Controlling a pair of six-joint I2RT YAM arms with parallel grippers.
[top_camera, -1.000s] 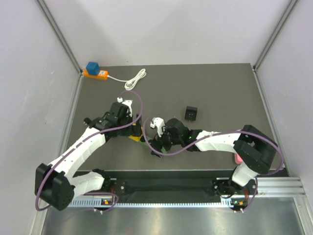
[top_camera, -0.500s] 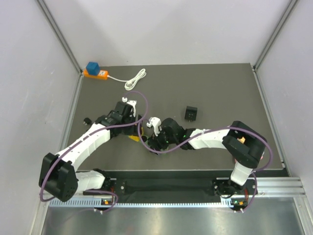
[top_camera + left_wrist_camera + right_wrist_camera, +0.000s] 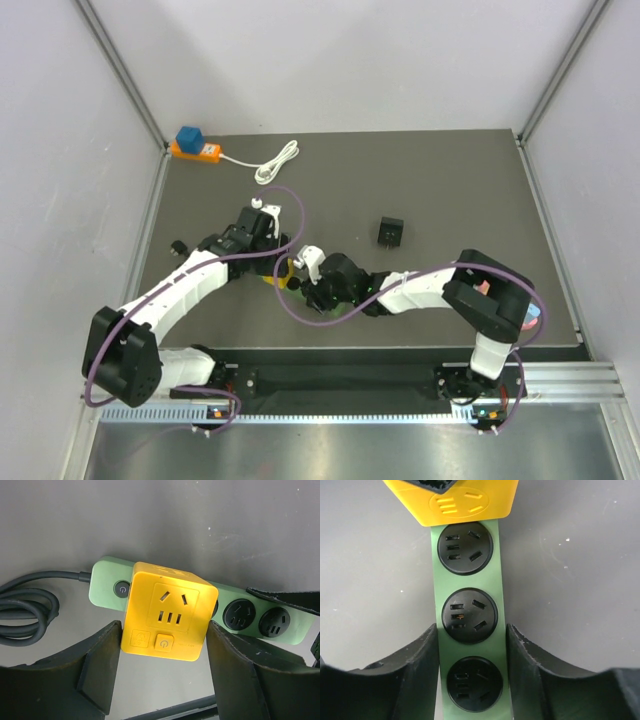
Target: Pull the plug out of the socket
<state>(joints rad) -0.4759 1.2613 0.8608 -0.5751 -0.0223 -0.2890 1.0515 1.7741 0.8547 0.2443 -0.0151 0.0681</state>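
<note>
- Clearly, the yellow cube plug [image 3: 170,612] sat in the green socket strip [image 3: 106,584], near the middle of the left wrist frame; it was a glossy plastic block with rounded corners.
- Its upper face carried slot openings, and below them a small square button and a second small square mark.
- The left gripper [image 3: 165,630] had its two black, matte fingers [image 3: 107,655] against the left and right sides of the cube, so the pincer was clamped on the cube.
- The strip was a long, flat, pale green bar with smooth rounded ends, and it lay across the frame behind the cube.
- A round grey button showed on its left end, and two round black sockets showed to the right of the cube.
- A dark cable [image 3: 25,597], smooth and round, left the strip at the left and was looped there.
- In the right wrist frame three round black sockets lay in a line down the strip [image 3: 497,555], with the yellow cube at the top edge.
- The right gripper [image 3: 472,635] pressed its black fingers against both long edges of the strip, beside the middle socket.
- The table [image 3: 450,180] was dark grey and matte, with small pale specks.
- From the top view, an orange strip [image 3: 205,152] with a blue cube [image 3: 188,136] and a coiled white cord [image 3: 277,160] lay in the upper left, and a small black block [image 3: 391,232] lay right of centre.
</note>
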